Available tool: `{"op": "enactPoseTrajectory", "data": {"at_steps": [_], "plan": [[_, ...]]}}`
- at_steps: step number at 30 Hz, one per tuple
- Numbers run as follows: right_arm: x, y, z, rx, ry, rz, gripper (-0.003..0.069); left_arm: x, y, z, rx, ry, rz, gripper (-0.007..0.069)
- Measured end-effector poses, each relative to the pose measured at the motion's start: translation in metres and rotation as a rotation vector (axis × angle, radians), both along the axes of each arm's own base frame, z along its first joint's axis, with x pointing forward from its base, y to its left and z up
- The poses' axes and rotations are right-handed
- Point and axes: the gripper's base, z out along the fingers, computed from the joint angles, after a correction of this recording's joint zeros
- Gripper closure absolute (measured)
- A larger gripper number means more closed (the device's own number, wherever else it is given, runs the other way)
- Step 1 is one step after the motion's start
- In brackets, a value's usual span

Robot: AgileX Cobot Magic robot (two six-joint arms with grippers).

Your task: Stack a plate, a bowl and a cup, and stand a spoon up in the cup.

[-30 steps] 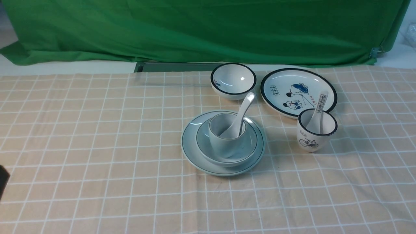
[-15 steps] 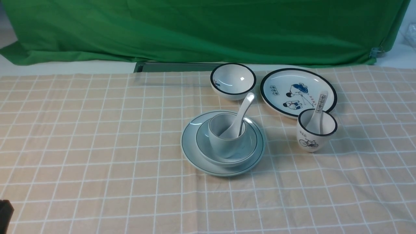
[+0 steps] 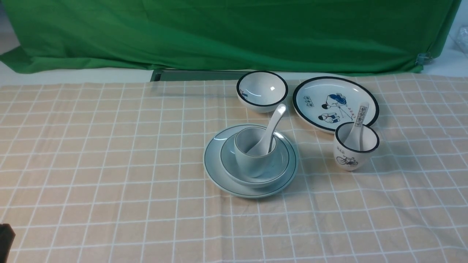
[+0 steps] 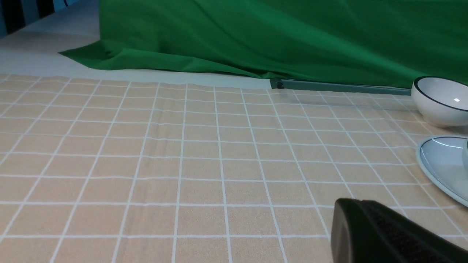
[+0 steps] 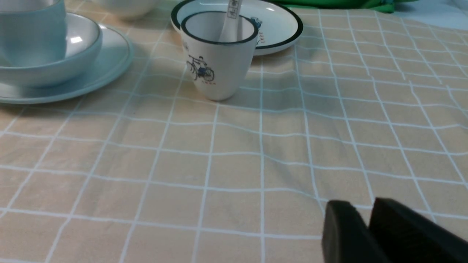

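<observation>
Spoon [image 3: 270, 132] bowl hidden inside cup [image 3: 253, 151], left gripper [image 3: 5, 237] cut off

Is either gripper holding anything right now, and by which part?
Nothing held: left gripper and right gripper hold nothing; the spoon stands in the cup.

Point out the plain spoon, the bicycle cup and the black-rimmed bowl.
plain spoon [image 3: 272, 126]: front view, on its handle above the cup.
bicycle cup [image 5: 219, 69]: right wrist view, on its outer wall.
black-rimmed bowl [image 3: 261, 89]: front view, on its inner surface.

Plate [image 3: 219, 171]–bowl [image 3: 281, 160]–cup [image 3: 252, 160], spoon [image 3: 272, 128] inside
</observation>
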Motion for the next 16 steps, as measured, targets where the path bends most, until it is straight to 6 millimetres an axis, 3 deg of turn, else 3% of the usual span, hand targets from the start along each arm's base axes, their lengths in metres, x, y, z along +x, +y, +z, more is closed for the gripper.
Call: {"op": "enactPoseTrajectory", "data": {"at_steps": [16], "plan": [[0.0000,0.0000,0.0000,0.000,0.000,0.000,0.0473,0.0000,0.0000,0.0000,0.000,0.000,0.000,0.0618]]}}
